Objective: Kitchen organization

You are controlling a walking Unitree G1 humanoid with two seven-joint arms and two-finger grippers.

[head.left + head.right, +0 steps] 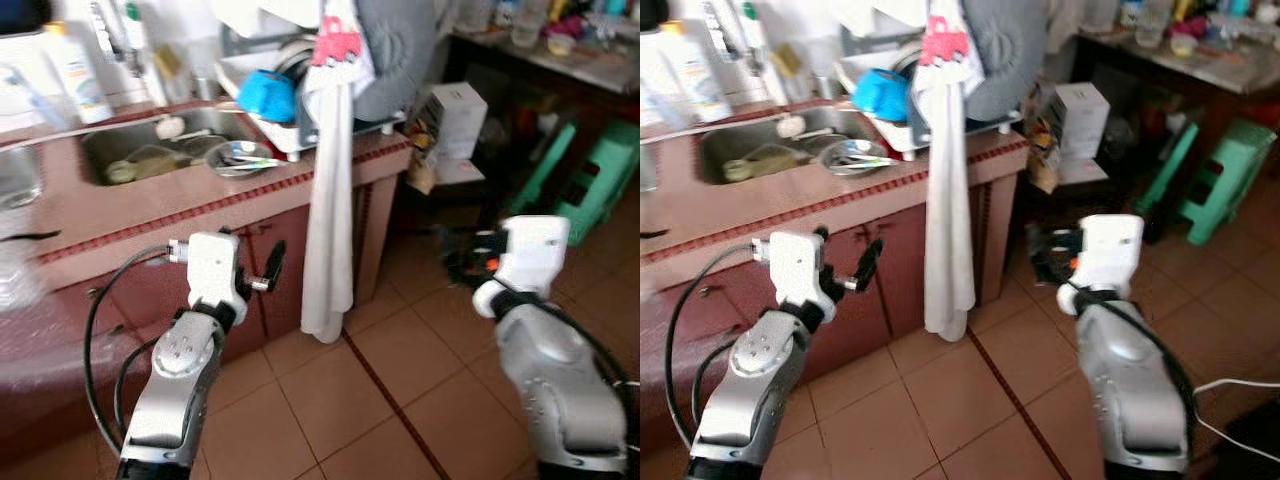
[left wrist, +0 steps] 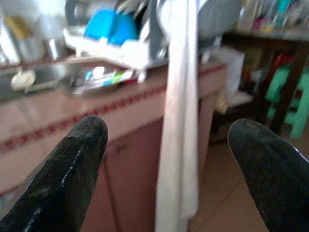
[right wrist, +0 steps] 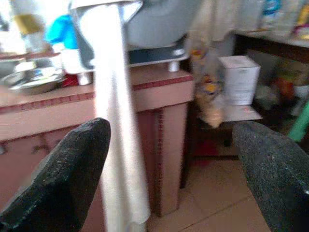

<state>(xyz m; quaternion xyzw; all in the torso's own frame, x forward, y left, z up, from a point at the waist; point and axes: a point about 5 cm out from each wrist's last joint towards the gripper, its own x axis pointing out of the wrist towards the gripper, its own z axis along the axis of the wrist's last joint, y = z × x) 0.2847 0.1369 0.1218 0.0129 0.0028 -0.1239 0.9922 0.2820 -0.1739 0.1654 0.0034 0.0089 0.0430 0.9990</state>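
Left gripper [image 2: 166, 159] hanging in the air in front of the reddish-brown counter [image 1: 200, 205], black fingers [image 2: 67, 169] spread wide apart and holding nothing. Right gripper [image 3: 171, 169] hanging over the tiled floor [image 1: 330, 400] near the end of the counter, fingers [image 3: 67, 174] spread wide apart too, also holding nothing. Both pointing toward a long white towel [image 1: 330, 200] dangling down past the front of the counter, its bottom end close to the floor. Sitting in the counter: a metal sink [image 1: 150, 150] with a shiny bowl [image 1: 240, 158] at its edge and some dishes inside, a bit too blurry for telling more. Standing just beside the sink: a white dish rack [image 1: 270, 120] holding a blue bowl [image 1: 268, 95] tipped on its side. Hanging over the rack: a round grey plastic basin or lid and a small piece with a red picture [image 1: 338, 40]. Standing behind the sink by the wall: a few bottles [image 1: 75, 70]. Resting on a low shelf past the end of the counter: a white box [image 1: 455, 118]. Standing further off to the right on the floor: green plastic stools [image 1: 600, 175], next to a dark table [image 1: 560, 60] full of small blurry things.
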